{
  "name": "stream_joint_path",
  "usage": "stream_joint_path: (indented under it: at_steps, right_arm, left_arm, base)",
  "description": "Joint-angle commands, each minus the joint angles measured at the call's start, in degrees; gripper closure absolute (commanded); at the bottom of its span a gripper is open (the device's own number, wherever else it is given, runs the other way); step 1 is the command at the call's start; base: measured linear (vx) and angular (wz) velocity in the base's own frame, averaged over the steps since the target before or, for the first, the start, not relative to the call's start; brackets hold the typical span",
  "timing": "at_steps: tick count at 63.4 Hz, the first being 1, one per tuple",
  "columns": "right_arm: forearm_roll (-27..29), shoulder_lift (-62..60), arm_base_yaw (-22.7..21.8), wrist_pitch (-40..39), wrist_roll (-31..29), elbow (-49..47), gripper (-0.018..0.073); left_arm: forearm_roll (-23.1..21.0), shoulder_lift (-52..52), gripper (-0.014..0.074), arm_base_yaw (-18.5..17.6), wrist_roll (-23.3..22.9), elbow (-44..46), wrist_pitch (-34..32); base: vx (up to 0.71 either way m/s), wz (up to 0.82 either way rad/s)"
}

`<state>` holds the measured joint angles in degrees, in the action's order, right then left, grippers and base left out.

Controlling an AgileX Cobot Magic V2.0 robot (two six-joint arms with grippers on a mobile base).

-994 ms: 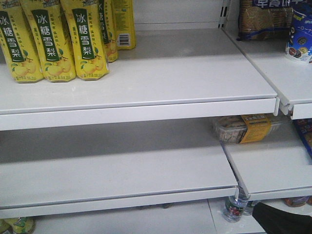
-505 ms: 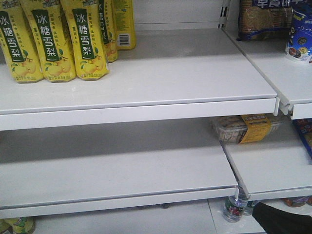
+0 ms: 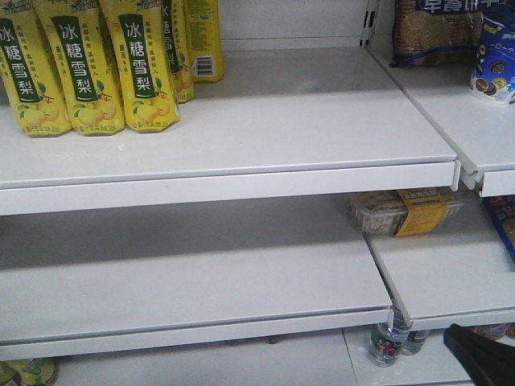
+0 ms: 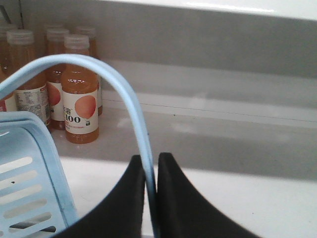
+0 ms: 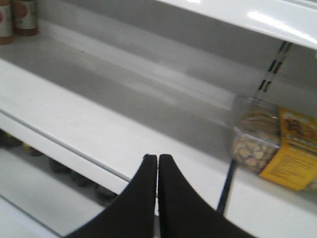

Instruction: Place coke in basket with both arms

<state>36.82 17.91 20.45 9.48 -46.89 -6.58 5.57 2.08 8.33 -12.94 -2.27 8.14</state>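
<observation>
The left gripper (image 4: pixel 150 171) is clamped on the light blue hoop handle (image 4: pixel 119 84) of the basket (image 4: pixel 29 183), whose slotted wall hangs at lower left; orange juice bottles (image 4: pixel 79 94) stand on the white shelf (image 4: pixel 223 144) behind. The right gripper (image 5: pixel 157 166) points level at a bare shelf (image 5: pixel 74 114), its jaws pressed together holding nothing, near a clear snack box (image 5: pixel 257 139). No coke can shows in any view.

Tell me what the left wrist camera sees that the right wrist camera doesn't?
Only the left wrist view shows the blue basket, with the left gripper shut on its handle, beside orange juice bottles. Only the right wrist view shows a clear snack box, and the right gripper shut on nothing. Both show white shelves.
</observation>
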Motion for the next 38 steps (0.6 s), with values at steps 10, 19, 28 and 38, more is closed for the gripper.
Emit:
stream_joint_path:
  at_steps: [10,19,28,38]
  right_arm:
    - [-11.22,-6.18,-11.51,0.61,8.30,-1.17,0.0561]
    - [-18.47,-10.45,-11.82,-1.61,19.39,3.92,0.0561]
    - [-24.66,-15.25,-11.82,-3.30,25.68,8.64,0.0561]
    - [-32.62,-18.49,-11.82,-3.99,29.30,9.10,0.0561]
  left_arm:
    - [2.67,0.26,0.0603,-0.03,2.07,-0.06,-9.46]
    - [2.67,0.26,0.0603,-0.03,2.07,-0.06,-9.46]
    - [2.67,0.26,0.0603,-0.03,2.07,-0.06,-9.46]
    - [2.67,0.26,0.0603,-0.03,2.07,-0.06,-9.46]
  base:
    - [0.00,0.00]
    - [0.00,0.00]
    - [0.00,0.00]
    - [0.00,0.00]
